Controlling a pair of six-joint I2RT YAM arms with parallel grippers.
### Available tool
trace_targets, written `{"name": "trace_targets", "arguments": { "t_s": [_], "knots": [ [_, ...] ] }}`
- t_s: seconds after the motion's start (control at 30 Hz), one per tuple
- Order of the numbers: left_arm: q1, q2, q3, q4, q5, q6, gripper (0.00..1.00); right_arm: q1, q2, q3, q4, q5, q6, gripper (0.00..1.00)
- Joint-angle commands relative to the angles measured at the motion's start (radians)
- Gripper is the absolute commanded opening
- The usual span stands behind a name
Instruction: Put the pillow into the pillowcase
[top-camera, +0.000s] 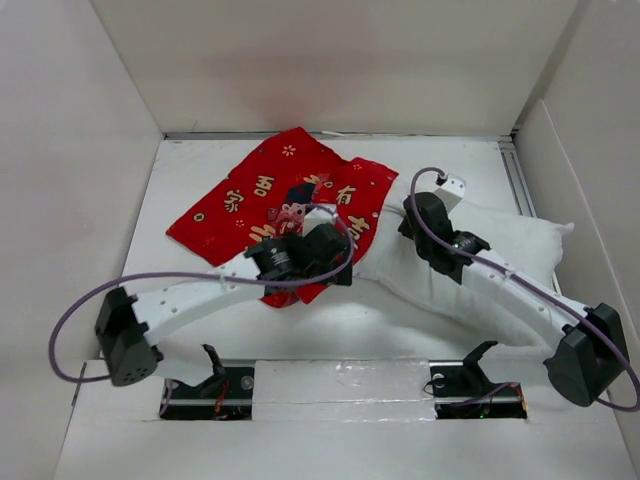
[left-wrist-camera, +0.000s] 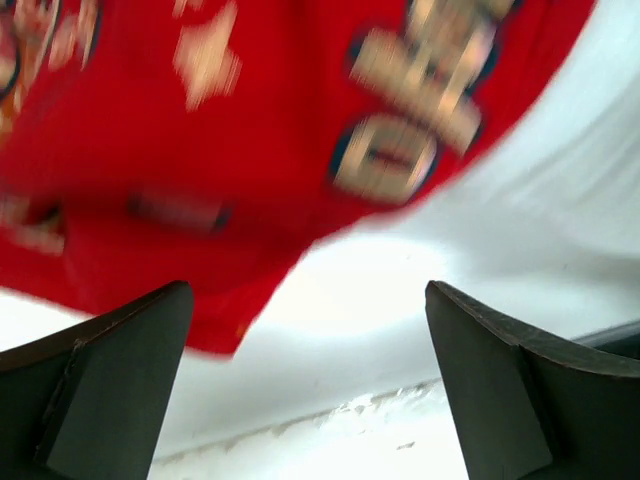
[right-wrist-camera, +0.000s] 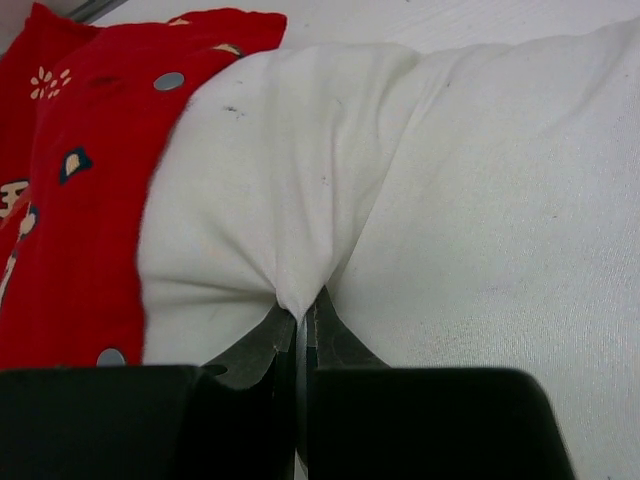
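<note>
Furthest left, the pillowcase (top-camera: 270, 195) lies rumpled on the tabletop (top-camera: 350, 325), printed side up. Over its near right corner hangs the left claw (left-wrist-camera: 308, 300), fingers spread wide with nothing between them. Its own view is blurred, showing red cloth above and white off to the right.

At the pillowcase's right edge, the one with the snap studs (right-wrist-camera: 168, 80), the left end of the pillow (top-camera: 500, 255) presses up against the red cloth. I can't tell whether that end is inside the mouth or only against it. Most of the pillow lies outside, to the right of the pillowcase. The right claw (right-wrist-camera: 298, 325) is pinched together on a small fold of pillow fabric just right of that edge.

My worry is that nothing holds the pillowcase, so a push from the right would likely slide or bunch the whole case instead of feeding the pillow in. That thin pinch could also slip free. And if the left claw grabs both red layers together, it would close the mouth.
</note>
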Motion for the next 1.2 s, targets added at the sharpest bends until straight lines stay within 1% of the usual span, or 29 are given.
{"name": "trace_targets", "arguments": {
  "t_s": [0.0,0.03,0.07,0.13,0.17,0.23,0.3,0.37,0.4,0.53,0.67,0.7,0.73,0.77,0.87,0.9,0.93,1.0,1.07,1.1,1.17],
  "knots": [
    [-0.050,-0.194,-0.124,0.057,-0.078,-0.129,1.00,-0.004,0.022,0.008,0.131,-0.005,0.009,0.00],
    [-0.051,-0.241,-0.160,0.069,-0.069,-0.141,1.00,-0.004,0.022,0.017,0.141,-0.016,0.000,0.00],
    [-0.051,-0.258,-0.232,0.080,-0.069,-0.142,1.00,-0.004,0.022,0.017,0.141,-0.028,0.000,0.00],
    [-0.051,-0.269,-0.288,0.114,-0.069,-0.152,1.00,-0.004,0.031,0.017,0.153,-0.040,-0.011,0.00],
    [-0.051,-0.269,-0.325,0.125,-0.095,-0.152,1.00,-0.004,0.031,0.017,0.163,-0.041,-0.011,0.00],
    [-0.051,-0.269,-0.351,0.172,-0.113,-0.134,1.00,-0.004,0.022,0.007,0.179,-0.073,-0.034,0.00],
    [-0.051,-0.234,-0.371,0.212,-0.147,-0.109,1.00,-0.004,0.013,0.007,0.193,-0.105,-0.046,0.00],
    [-0.051,-0.199,-0.371,0.237,-0.184,-0.088,1.00,-0.004,0.013,0.007,0.203,-0.132,-0.077,0.00],
    [-0.051,-0.155,-0.371,0.237,-0.217,-0.088,1.00,-0.004,0.013,0.007,0.203,-0.152,-0.086,0.00],
    [-0.051,-0.049,-0.328,0.237,-0.302,-0.076,1.00,-0.004,-0.022,0.007,0.203,-0.162,-0.107,0.00],
    [-0.051,0.039,-0.280,0.169,-0.406,-0.112,1.00,-0.004,-0.058,-0.003,0.203,-0.205,-0.138,0.00],
    [-0.051,0.054,-0.265,0.169,-0.424,-0.112,0.97,-0.004,-0.058,-0.003,0.203,-0.205,-0.138,0.00],
    [-0.040,0.083,-0.265,0.160,-0.440,-0.121,0.93,-0.004,-0.058,-0.003,0.203,-0.218,-0.138,0.00],
    [-0.025,0.096,-0.239,0.160,-0.440,-0.122,0.78,-0.004,-0.068,-0.013,0.213,-0.219,-0.147,0.00],
    [-0.024,0.117,-0.193,0.131,-0.452,-0.122,0.34,-0.004,-0.069,-0.013,0.213,-0.228,-0.158,0.00],
    [-0.024,0.117,-0.181,0.122,-0.452,-0.122,0.14,-0.004,-0.069,-0.013,0.213,-0.228,-0.158,0.00],
    [-0.024,0.117,-0.169,0.109,-0.461,-0.122,0.07,-0.004,-0.069,-0.013,0.213,-0.228,-0.169,0.00],
    [-0.024,0.117,-0.123,0.086,-0.461,-0.122,0.01,-0.004,-0.059,-0.023,0.213,-0.248,-0.169,0.00],
    [-0.024,0.117,-0.086,0.044,-0.474,-0.111,0.00,-0.004,-0.049,-0.023,0.240,-0.272,-0.198,0.00],
    [-0.034,0.126,-0.029,0.024,-0.474,-0.099,0.00,-0.004,-0.035,-0.023,0.255,-0.313,-0.210,0.00],
    [-0.064,0.127,0.043,-0.024,-0.431,-0.073,0.00,-0.004,-0.020,-0.033,0.303,-0.350,-0.230,0.00]
  ]
}}
